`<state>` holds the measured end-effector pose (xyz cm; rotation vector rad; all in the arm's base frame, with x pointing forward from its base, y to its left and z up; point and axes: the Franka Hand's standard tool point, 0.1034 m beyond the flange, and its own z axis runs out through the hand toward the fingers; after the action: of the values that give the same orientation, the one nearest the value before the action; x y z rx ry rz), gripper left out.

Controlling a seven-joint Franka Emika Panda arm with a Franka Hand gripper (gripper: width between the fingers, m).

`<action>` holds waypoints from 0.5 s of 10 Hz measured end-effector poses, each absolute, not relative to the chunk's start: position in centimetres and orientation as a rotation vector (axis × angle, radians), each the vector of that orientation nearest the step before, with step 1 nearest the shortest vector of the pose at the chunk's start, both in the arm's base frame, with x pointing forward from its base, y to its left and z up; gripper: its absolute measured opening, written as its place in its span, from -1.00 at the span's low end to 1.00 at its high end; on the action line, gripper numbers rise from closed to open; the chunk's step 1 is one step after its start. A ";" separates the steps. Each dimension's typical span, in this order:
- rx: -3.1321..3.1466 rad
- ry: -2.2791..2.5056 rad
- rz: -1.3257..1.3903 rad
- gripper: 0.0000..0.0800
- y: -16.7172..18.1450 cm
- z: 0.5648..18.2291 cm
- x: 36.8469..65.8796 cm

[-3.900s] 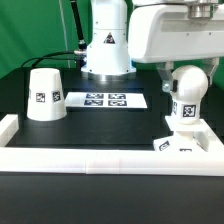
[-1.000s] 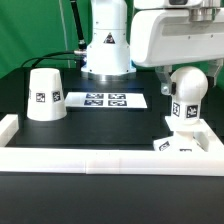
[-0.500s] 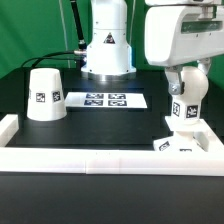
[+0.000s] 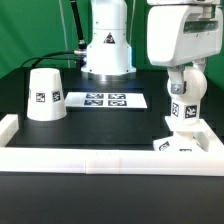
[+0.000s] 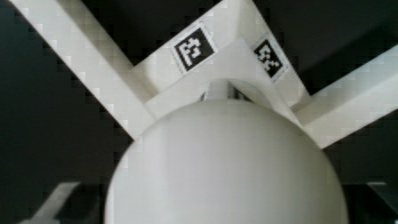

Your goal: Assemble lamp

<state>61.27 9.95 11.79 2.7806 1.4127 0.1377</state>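
Mostly I see a black table (image 4: 110, 128) before a green backdrop (image 4: 28, 30). To the exterior view's right of the marker board (image 4: 105, 99), the bulb (image 4: 186, 85) stands on the base (image 4: 190, 141); the shade (image 4: 44, 93) sits to the board's left. The gripper (image 4: 182, 70) holds the bulb between its jaws, which the bulb keeps well open.

Lamp parts on the table (image 4: 110, 130): three in total.
- Shade (image 4: 43, 93): quantity 1, at 9 o'clock in the exterior view.
- Bulb (image 4: 185, 92): quantity 1, at 3 o'clock.
- Base (image 4: 192, 140): quantity 1, at 4 o'clock.

Marker board (image 4: 105, 100): quantity 1, near centre, carrying what appear to be four tags.

Tags showing on the shade: two. Tags showing on the base in the wrist view: two.

Robot arm (image 4: 105, 45): quantity 1, at 12 o'clock.
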 end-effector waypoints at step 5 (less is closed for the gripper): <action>3.064 0.696 0.174 0.44 9.8 11.8 61.0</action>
<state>61.03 9.81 11.76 3.0637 0.6956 0.1742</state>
